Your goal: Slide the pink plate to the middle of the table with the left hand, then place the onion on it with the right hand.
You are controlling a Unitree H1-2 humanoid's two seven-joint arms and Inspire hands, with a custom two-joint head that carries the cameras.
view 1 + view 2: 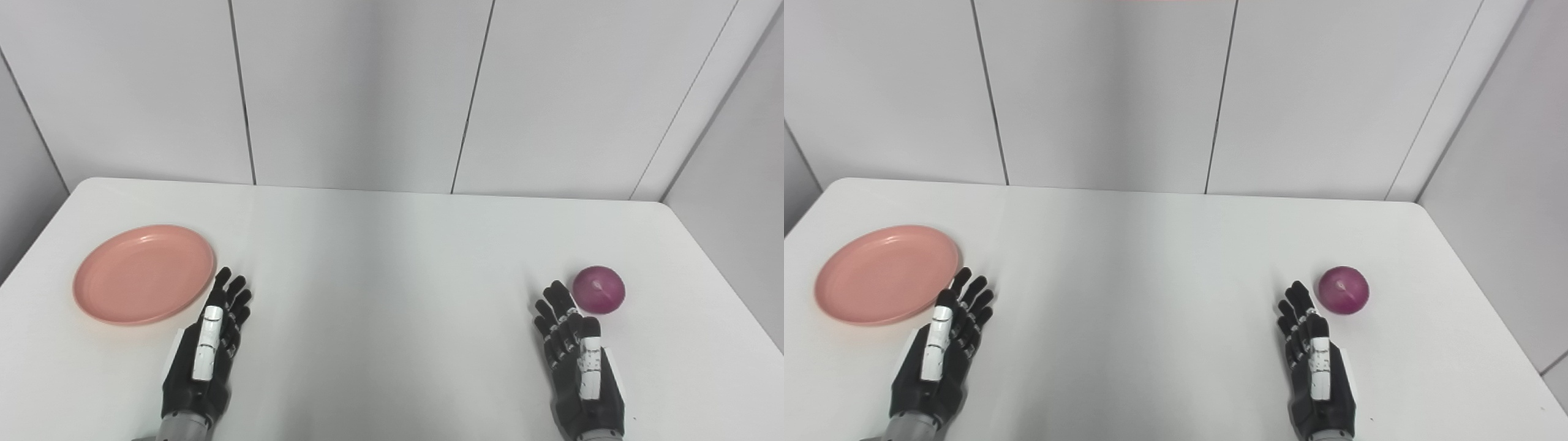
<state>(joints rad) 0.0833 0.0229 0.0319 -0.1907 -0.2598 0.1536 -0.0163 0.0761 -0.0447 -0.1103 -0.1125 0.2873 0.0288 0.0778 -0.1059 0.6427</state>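
Observation:
A pink plate (144, 273) lies flat at the left side of the white table (392, 245). My left hand (208, 343) rests just to the right of its near rim, fingers stretched out and holding nothing. A purple-red onion (599, 289) sits on the table at the right. My right hand (576, 352) lies just left of and nearer than the onion, fingers extended, fingertips close to it but apart from it. The same plate (887, 273) and onion (1343, 290) show in the right eye view.
Grey wall panels (367, 92) stand behind the table's far edge. A side wall (735, 202) runs along the right edge. Only the plate and the onion lie on the tabletop.

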